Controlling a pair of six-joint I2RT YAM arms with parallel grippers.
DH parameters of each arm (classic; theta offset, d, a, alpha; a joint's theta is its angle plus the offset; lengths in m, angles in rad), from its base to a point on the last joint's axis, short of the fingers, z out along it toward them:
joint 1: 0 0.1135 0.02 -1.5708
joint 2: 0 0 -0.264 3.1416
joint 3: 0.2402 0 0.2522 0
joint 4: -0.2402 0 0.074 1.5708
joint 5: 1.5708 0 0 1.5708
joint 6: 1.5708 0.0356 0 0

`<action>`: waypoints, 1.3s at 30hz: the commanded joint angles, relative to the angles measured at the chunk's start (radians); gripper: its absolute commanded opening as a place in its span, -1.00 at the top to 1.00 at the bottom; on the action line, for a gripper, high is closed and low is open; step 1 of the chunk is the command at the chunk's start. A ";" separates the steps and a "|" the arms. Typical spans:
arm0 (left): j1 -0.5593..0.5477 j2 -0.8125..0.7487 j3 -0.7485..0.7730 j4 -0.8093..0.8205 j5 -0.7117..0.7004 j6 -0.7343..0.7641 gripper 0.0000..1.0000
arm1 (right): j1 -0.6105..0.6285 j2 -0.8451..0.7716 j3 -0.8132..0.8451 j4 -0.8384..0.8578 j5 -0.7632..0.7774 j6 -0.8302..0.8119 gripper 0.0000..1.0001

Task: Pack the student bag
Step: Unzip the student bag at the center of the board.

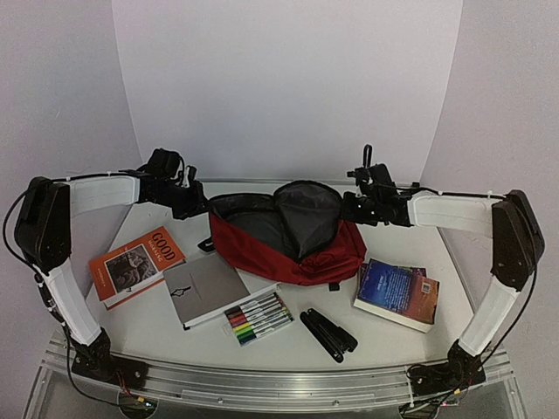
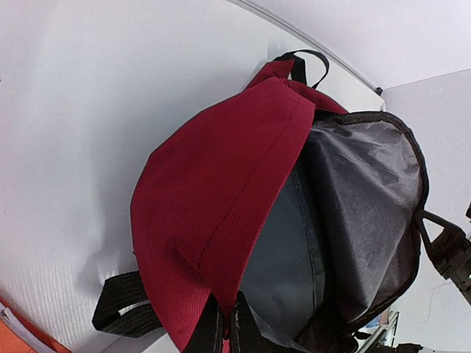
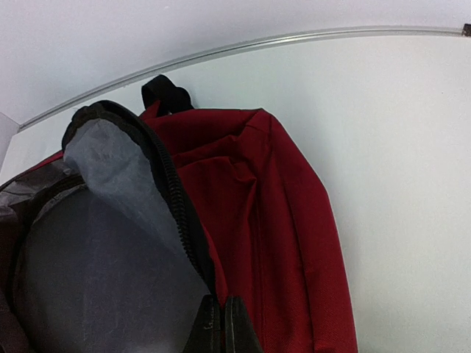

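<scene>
The dark red student bag (image 1: 288, 249) lies at the table's middle back, its main compartment unzipped and its grey lining showing. My left gripper (image 1: 199, 208) is shut on the bag's left rim; in the left wrist view the fingers (image 2: 229, 334) pinch the red fabric edge of the bag (image 2: 213, 206). My right gripper (image 1: 354, 209) is shut on the bag's right rim; in the right wrist view the fingers (image 3: 221, 331) pinch the red edge next to the black zipper of the bag (image 3: 287, 220). Both hold the opening spread.
On the table in front of the bag lie an orange book (image 1: 135, 264), a grey notebook (image 1: 206, 289), a pack of markers (image 1: 259, 318), a black folded object (image 1: 327, 333) and a blue-orange book (image 1: 397, 293).
</scene>
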 commanded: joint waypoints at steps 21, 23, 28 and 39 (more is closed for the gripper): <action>0.058 0.296 0.340 -0.022 0.100 0.068 0.98 | -0.087 0.082 -0.003 0.076 -0.136 -0.008 -0.17; 0.059 0.296 0.342 -0.031 0.117 0.080 0.86 | -0.088 0.043 -0.021 0.071 -0.164 -0.017 -0.33; 0.059 0.229 0.264 -0.036 0.109 0.098 0.36 | -0.088 -0.084 -0.093 0.052 -0.220 -0.029 -0.74; 0.059 -0.097 -0.045 -0.004 0.086 0.050 -0.74 | -0.077 -0.400 -0.261 -0.168 -0.163 -0.014 -0.91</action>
